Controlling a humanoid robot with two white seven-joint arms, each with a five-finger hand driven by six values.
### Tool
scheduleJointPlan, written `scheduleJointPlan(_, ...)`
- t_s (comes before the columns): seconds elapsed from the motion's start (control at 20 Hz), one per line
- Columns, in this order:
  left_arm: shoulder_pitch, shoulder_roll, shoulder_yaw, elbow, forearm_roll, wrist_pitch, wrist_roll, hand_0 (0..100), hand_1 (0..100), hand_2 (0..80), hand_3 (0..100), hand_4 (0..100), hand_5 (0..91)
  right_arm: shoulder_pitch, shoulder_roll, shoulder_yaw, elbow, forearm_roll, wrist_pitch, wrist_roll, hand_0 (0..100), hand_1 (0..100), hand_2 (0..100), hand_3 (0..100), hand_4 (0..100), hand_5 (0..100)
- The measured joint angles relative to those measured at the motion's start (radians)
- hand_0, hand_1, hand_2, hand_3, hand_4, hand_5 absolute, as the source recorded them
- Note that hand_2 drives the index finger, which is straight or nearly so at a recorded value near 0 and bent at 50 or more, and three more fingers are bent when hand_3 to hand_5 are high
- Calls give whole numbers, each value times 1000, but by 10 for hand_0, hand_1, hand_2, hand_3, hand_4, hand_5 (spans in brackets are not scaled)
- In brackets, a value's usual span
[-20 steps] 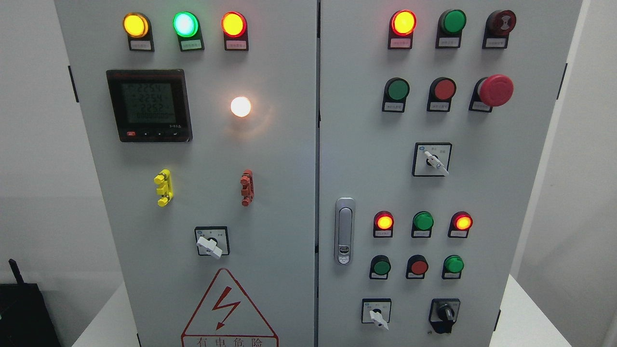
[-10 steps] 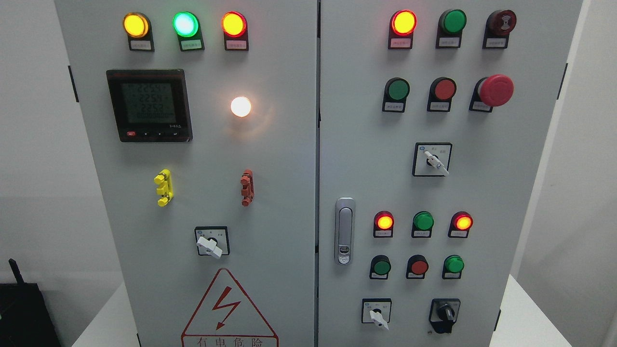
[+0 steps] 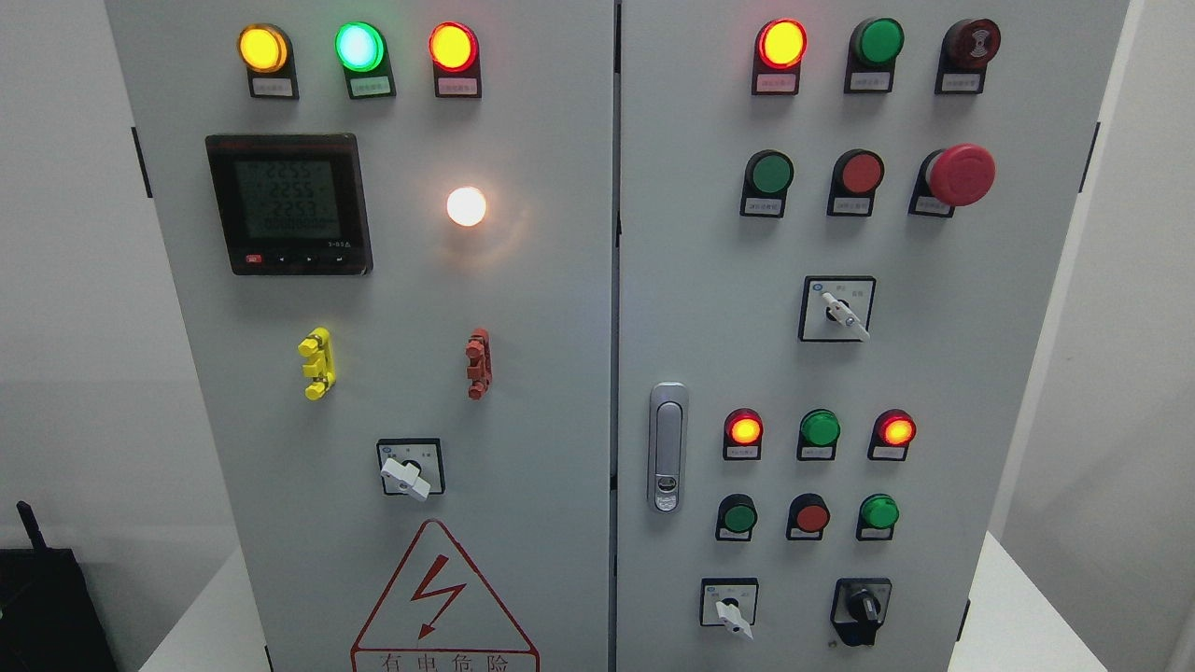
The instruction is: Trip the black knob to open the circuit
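Observation:
The black knob (image 3: 864,609) is a rotary selector on a black square plate at the bottom right of the grey cabinet's right door (image 3: 709,308). Its handle points roughly straight down. No robot hand or arm appears anywhere in the head view, and nothing touches the knob.
A white selector (image 3: 731,611) sits left of the black knob, another (image 3: 845,315) higher up, a third (image 3: 407,477) on the left door. Lit and unlit pilot lamps, a red mushroom button (image 3: 960,175), a door latch (image 3: 667,446) and a digital meter (image 3: 288,203) fill the panel. A black device (image 3: 47,607) stands lower left.
Only the meter's digits flicker; nothing else has moved.

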Motion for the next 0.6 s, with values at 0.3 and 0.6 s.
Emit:
scheduleJointPlan(0.3, 0, 0, 0, 0, 0, 0, 0, 120, 389, 0, 0, 0, 0, -4, 2, 4, -33, 0, 17, 0, 0, 89, 61, 1000, 1000, 994)
scheduleJointPlan(0.6, 0, 0, 0, 0, 0, 0, 0, 120, 389, 0, 0, 0, 0, -22, 2, 6, -54, 0, 36, 0, 0, 90, 65, 1000, 1000, 997)
